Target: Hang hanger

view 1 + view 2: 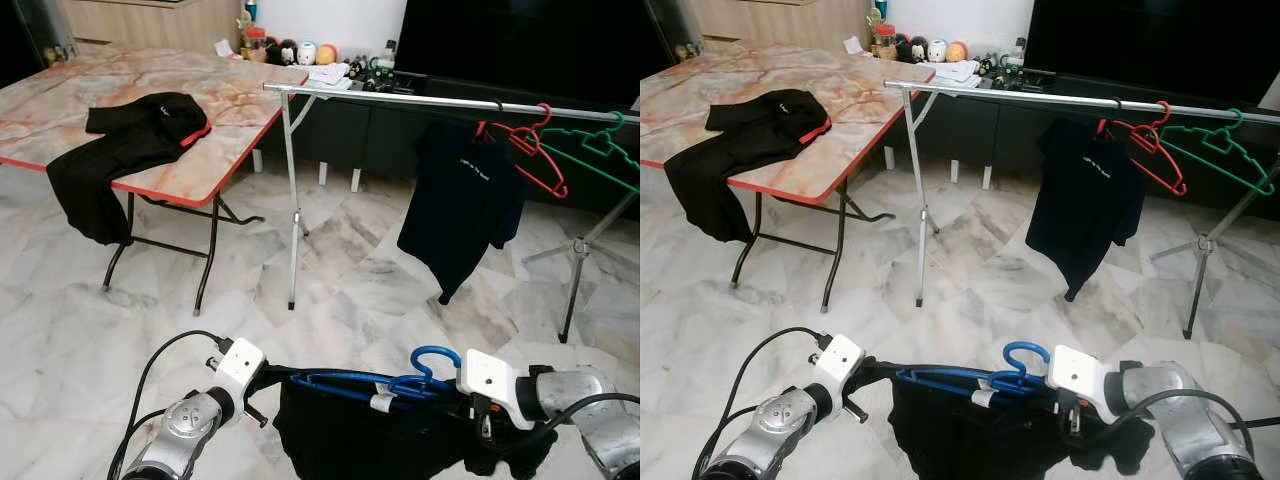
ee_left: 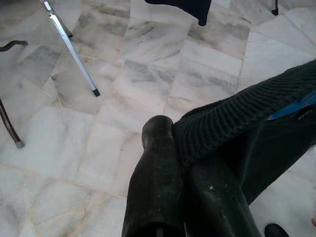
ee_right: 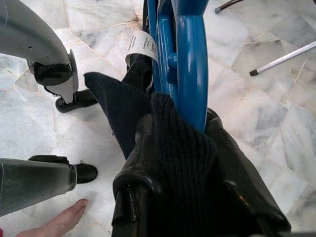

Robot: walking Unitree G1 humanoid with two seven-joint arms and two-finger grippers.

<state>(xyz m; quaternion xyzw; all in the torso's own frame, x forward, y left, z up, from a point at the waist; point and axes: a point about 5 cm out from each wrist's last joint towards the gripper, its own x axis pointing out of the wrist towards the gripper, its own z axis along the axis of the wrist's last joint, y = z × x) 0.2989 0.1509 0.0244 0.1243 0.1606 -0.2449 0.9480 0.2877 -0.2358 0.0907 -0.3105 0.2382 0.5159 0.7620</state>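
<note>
So a blue hanger (image 1: 385,383) with a black garment (image 1: 350,435) draped on it is being held low in front of the robot, well short of the clothes rail (image 1: 440,101) further ahead. The left pincer (image 2: 185,163) is pinched shut on the knitted collar edge of the garment, and the right pincer (image 3: 182,143) is clamped on the hanger near the base of its hook, with some of the knit fabric caught in the grip too. The hanger looks like light, stiff plastic, probably a bit slick, so a hold right under the hook is likely the sensible spot, since the hook stays free for the rail. The garment is soft and floppy and would be expected to sag or slide off one shoulder if the hanger gets tipped, so it should be kept level. On the rail, a dark t-shirt (image 1: 462,200), a red hanger (image 1: 528,148) and a green hanger (image 1: 592,148) are already hung; the free stretch toward the left end seems the easiest target. Another black garment is left on the surface (image 1: 220,100).
</note>
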